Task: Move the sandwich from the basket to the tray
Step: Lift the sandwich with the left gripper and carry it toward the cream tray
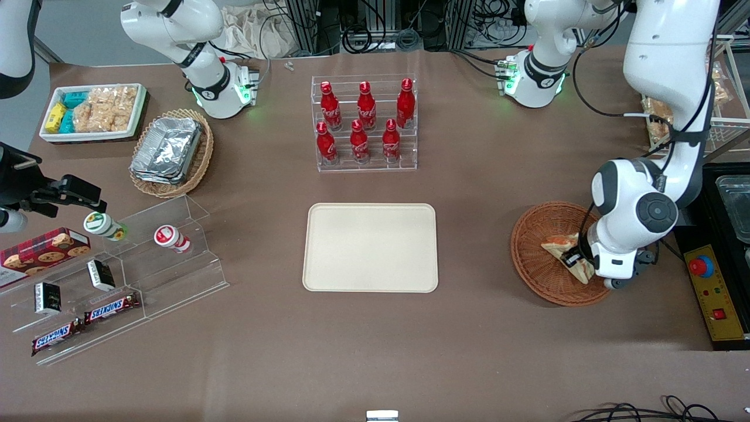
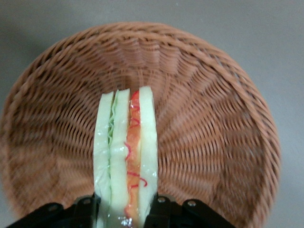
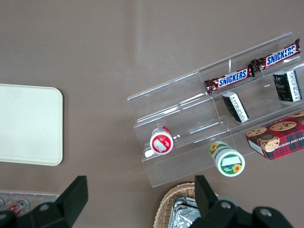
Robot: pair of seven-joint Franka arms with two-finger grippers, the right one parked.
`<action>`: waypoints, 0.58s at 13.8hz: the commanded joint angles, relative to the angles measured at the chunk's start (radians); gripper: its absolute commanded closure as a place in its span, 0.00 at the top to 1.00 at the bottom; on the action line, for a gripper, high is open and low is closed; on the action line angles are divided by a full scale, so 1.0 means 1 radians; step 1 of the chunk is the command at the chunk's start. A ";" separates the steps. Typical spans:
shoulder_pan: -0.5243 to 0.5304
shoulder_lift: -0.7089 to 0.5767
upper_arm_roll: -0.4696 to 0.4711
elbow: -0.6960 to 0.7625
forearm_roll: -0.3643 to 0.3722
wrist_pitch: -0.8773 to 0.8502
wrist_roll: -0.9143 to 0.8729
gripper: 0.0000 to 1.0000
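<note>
Sandwich pinched, sitting in the basket!

The sandwich (image 2: 125,156) stands on edge in the reddish-brown basket (image 1: 536,266) at the working arm's end of the table, and the gripper (image 2: 124,211) is clamped on its two bread faces, a finger (image 2: 85,209) on each side. It looks light, soft and squashy, with filling that could slide, so a gentle squeeze low across the flat faces seems wisest. The cream tray (image 1: 370,247) waits mid-table, well apart from the basket.
</note>
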 commanded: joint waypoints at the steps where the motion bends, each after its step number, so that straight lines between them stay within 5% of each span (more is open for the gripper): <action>1: -0.092 -0.133 -0.012 0.113 0.005 -0.267 -0.031 0.00; 5: -0.218 -0.120 -0.151 0.189 -0.030 -0.279 -0.049 0.00; 8: -0.250 -0.037 -0.259 0.181 -0.024 -0.090 0.012 0.00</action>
